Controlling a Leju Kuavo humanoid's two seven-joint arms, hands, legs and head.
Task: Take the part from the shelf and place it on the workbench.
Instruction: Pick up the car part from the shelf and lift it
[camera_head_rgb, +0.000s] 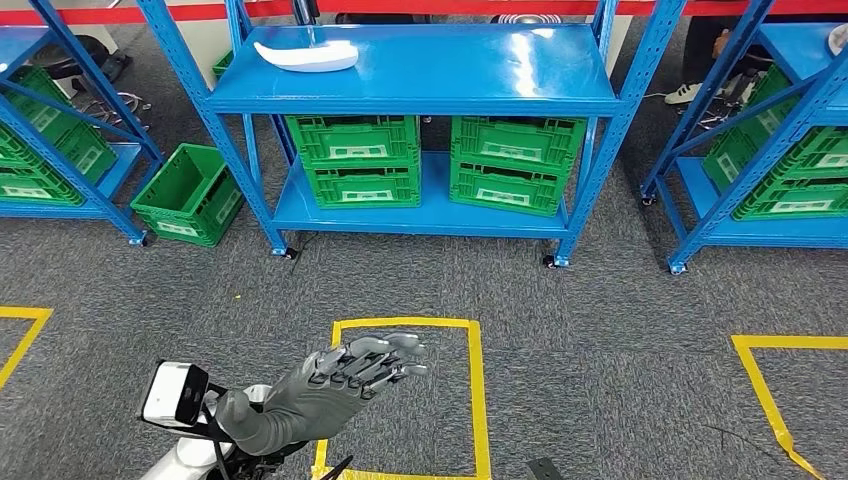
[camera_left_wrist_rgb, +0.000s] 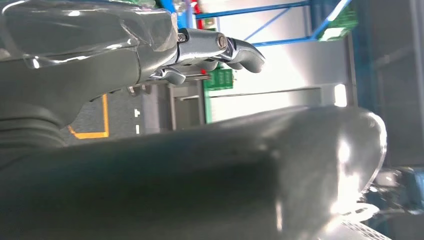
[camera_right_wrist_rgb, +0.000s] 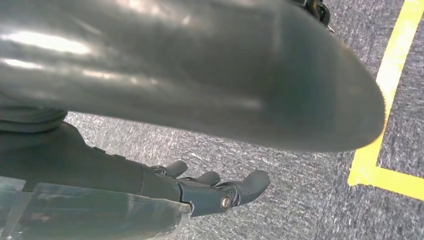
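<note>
White part (camera_head_rgb: 305, 55) on blue shelf (camera_head_rgb: 420, 85); left hand (camera_head_rgb: 345, 385) and right hand (camera_right_wrist_rgb: 200, 192) both released, fingers spread, empty.

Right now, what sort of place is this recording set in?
Probably a warehouse or factory-style test area: blue steel shelving holding stacked green crates, grey carpet with yellow taped squares, and a white part lying on the top shelf.

Head view looks down and forward at the blue shelf (camera_head_rgb: 410, 70); both wrist views sit close behind their fingers (camera_right_wrist_rgb: 240, 187)
</note>
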